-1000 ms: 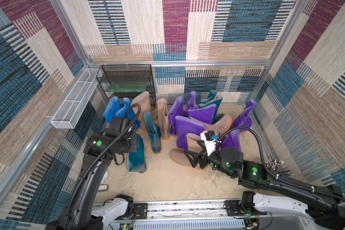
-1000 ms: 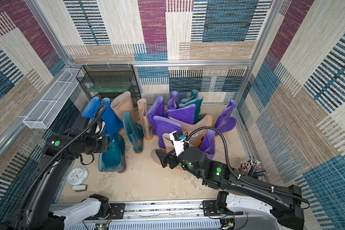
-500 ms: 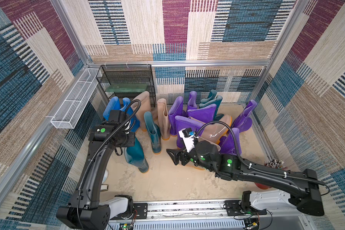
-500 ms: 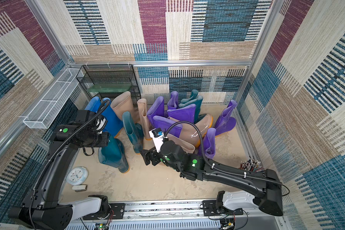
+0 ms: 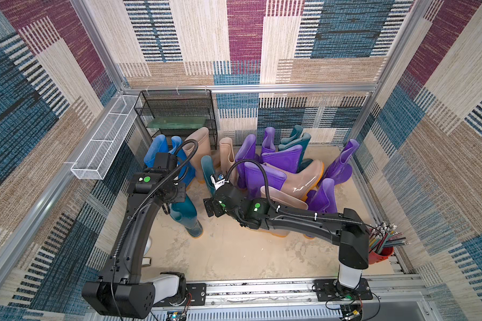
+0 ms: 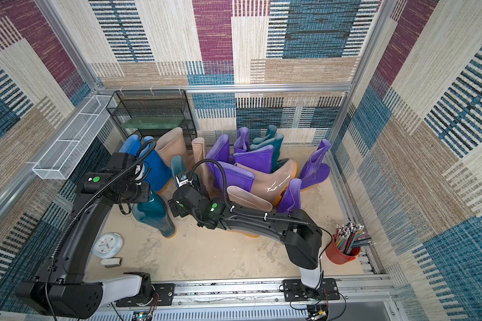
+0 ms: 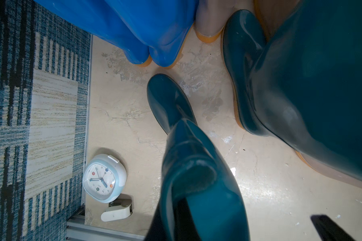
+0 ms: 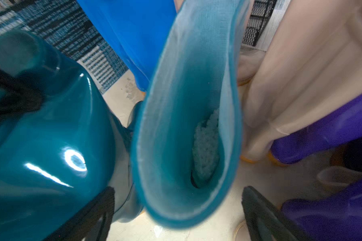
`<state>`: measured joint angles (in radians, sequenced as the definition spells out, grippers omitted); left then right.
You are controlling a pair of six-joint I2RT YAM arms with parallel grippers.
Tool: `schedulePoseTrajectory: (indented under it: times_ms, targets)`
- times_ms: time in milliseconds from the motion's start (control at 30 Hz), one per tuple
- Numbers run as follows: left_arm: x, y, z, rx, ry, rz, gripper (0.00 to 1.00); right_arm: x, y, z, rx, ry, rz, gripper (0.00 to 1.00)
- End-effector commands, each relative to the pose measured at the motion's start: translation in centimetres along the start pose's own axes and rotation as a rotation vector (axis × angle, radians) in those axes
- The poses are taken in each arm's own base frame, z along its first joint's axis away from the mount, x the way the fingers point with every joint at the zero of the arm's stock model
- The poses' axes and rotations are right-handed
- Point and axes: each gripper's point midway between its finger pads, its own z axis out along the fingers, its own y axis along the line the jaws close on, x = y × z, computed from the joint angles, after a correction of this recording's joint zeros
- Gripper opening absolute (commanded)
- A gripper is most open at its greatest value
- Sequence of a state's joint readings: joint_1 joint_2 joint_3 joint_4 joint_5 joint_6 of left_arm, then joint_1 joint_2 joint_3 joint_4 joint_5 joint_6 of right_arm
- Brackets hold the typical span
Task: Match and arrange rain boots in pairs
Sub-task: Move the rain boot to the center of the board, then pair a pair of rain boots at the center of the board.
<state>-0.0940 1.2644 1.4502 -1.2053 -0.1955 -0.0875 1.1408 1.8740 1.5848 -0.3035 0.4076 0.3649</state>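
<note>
**Rain boots** (image 5: 281, 161). Glossy rubber, in bright blue, dark teal, purple and beige-pink, most with orange-yellow soles. They are crowded along the back of the desk (image 5: 234, 253). Some stand upright and several purple and beige ones lie tipped over each other.

**Item in hand: held teal boot** (image 5: 188, 219). The left pincer (image 5: 180, 198) is pressed together on its cuff. It hangs tilted, toe down, in front of the blue pair (image 5: 162, 152). Whether the sole touches the desk cannot be told.

**Item sought: standing teal boot** (image 5: 207, 166). It stands upright just beside the held one, with a beige boot (image 5: 227, 155) close on its other side. In the right wrist view its open mouth (image 8: 186, 104) fills the frame.

**Right pincer** (image 8: 178, 188). It is spread wide, with a finger (image 8: 96, 208) showing on each side of the cuff. No contact can be seen.

**Step, as judged.** The two teal boots are being brought together as a pair.

**Handling notes.**
- Take one wall of the cuff, one finger inside and one outside. Squeezing the whole soft shaft would fold it.
- The rubber looks slick, so grip well below the rim.
- Lift straight up, because the beige neighbour stands close enough to topple.
- Keep the two arms from crowding each other.
- Set both soles flat on open desk, toes pointing the same way and sides touching.

**Also present.** Clock (image 6: 107, 244), red cup of pencils (image 6: 342, 254), black wire rack (image 5: 176, 116).
</note>
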Motion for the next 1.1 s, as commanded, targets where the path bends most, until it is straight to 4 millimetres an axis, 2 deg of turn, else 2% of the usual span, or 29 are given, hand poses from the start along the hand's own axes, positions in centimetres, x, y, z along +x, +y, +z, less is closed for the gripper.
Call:
schedulePoseTrajectory:
  times_ms: [0, 67, 100, 133, 167, 233, 267, 300, 467, 600, 700, 867, 900, 967, 1000, 1067]
  targets:
    - [-0.8, 0.1, 0.0, 0.009, -0.051, -0.047, 0.07, -0.6, -0.5, 0.5, 0.038, -0.032, 0.007, 0.90]
    - [-1.0, 0.4, -0.7, 0.018, -0.076, -0.074, 0.19, -1.0, -0.7, 0.9, 0.050, -0.044, -0.005, 0.69]
    - [-1.1, 0.5, -1.0, 0.019, -0.089, -0.083, 0.27, -1.1, -0.6, 1.1, 0.050, -0.045, -0.012, 0.55]
    - [-1.2, 0.6, -1.3, 0.021, -0.103, -0.090, 0.28, -1.2, -0.4, 1.2, 0.046, -0.049, -0.024, 0.40]
    - [-1.2, 0.6, -1.7, 0.023, -0.115, -0.091, 0.28, -1.3, 0.0, 1.2, 0.035, -0.056, -0.041, 0.29]
    - [-1.3, 0.9, -2.3, 0.020, -0.130, -0.098, 0.30, -1.2, 0.9, 1.0, 0.013, -0.061, -0.074, 0.10]
    - [-1.4, 0.9, -2.7, 0.022, -0.141, -0.103, 0.37, -1.1, 1.4, 0.9, 0.008, -0.063, -0.082, 0.01]
    - [-1.4, 1.0, -3.0, 0.021, -0.150, -0.110, 0.40, -1.1, 1.6, 0.8, 0.002, -0.065, -0.084, 0.00]
    - [-2.1, 0.3, -5.3, 0.094, -0.218, -0.143, 0.52, -0.9, 3.5, -0.6, -0.052, -0.074, -0.071, 0.00]
    - [-2.8, -0.2, -7.2, 0.147, -0.275, -0.152, 0.55, -0.2, 5.3, -2.5, -0.105, -0.071, -0.056, 0.00]
    - [-2.9, -0.6, -8.0, 0.182, -0.292, -0.151, 0.55, 1.1, 7.5, -3.7, -0.216, -0.036, -0.043, 0.00]
    - [-3.2, -1.2, -8.5, 0.223, -0.309, -0.146, 0.56, 2.5, 8.6, -5.4, -0.265, -0.023, -0.027, 0.00]
    - [-3.5, -1.4, -8.8, 0.236, -0.319, -0.142, 0.57, 2.6, 8.5, -5.5, -0.268, -0.017, -0.020, 0.07]
    - [-4.1, -2.0, -9.2, 0.270, -0.330, -0.135, 0.61, 2.5, 8.0, -5.6, -0.252, 0.000, -0.023, 0.62]
    - [-4.5, -2.3, -9.6, 0.291, -0.341, -0.129, 0.63, 2.2, 7.7, -5.9, -0.242, -0.001, -0.029, 0.71]
    - [-6.0, -2.9, -10.2, 0.330, -0.372, -0.113, 0.67, 0.8, 7.4, -7.5, -0.233, -0.028, -0.043, 0.80]
